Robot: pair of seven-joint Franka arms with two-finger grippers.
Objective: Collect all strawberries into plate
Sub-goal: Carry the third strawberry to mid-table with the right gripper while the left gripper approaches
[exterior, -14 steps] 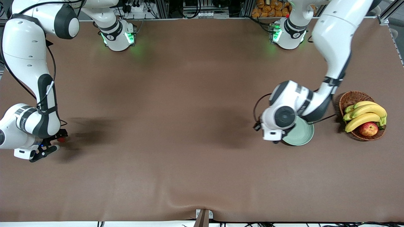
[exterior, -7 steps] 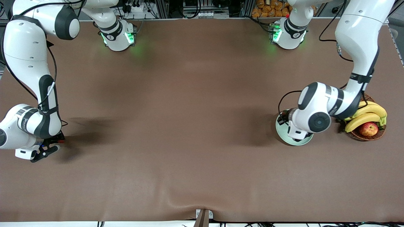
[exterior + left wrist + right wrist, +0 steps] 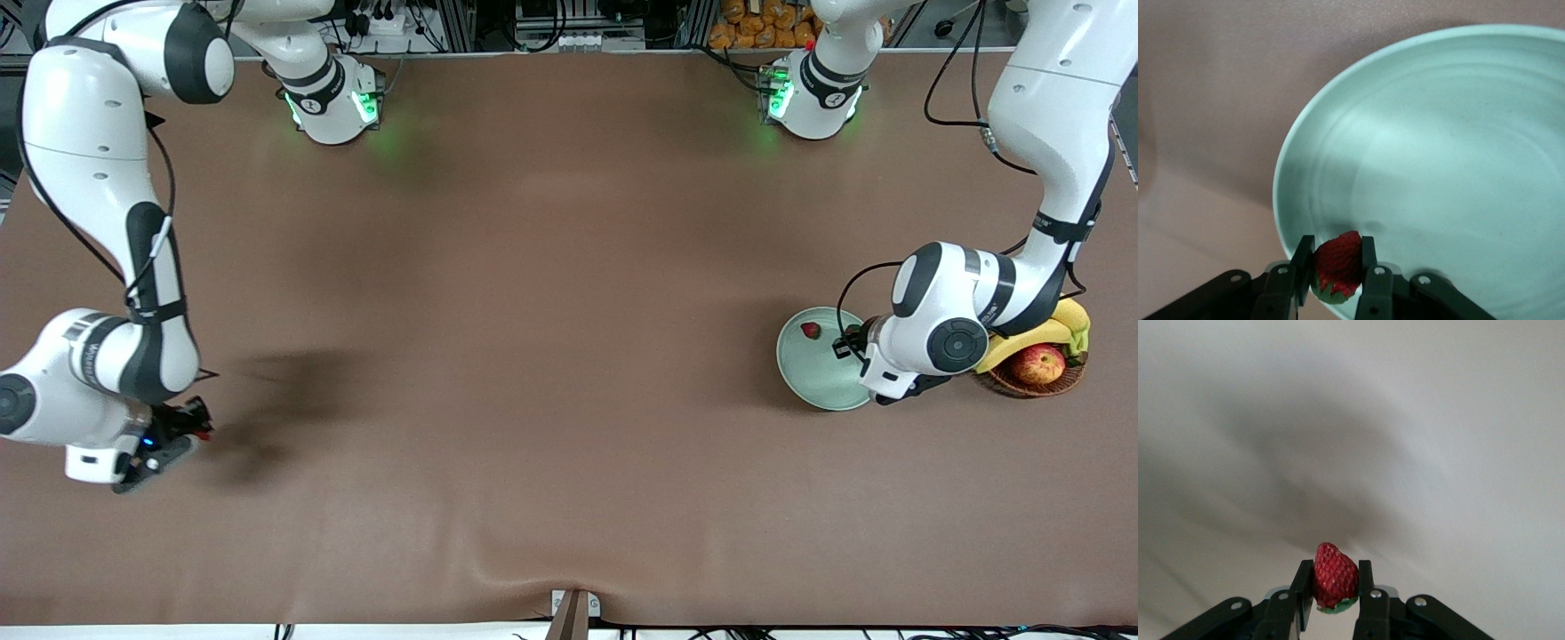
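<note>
One strawberry (image 3: 810, 331) lies in the plate (image 3: 805, 384). Our left claw (image 3: 1336, 283) grips a second over its rim; our right claw (image 3: 1334, 603) clamps a third above the counter (image 3: 533, 311). Next: release, then carry.

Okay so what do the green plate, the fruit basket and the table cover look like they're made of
Plate: probably glazed ceramic or hard plastic; its glossy mint surface shows soft highlights and faint concentric rings in the left wrist view.
Basket: woven wicker, brown, matte, with visible weave along the rim.
Table cover: likely a soft matte brown sheet, vinyl or leatherette perhaps; it ripples near the edge closest to the front camera.
</note>
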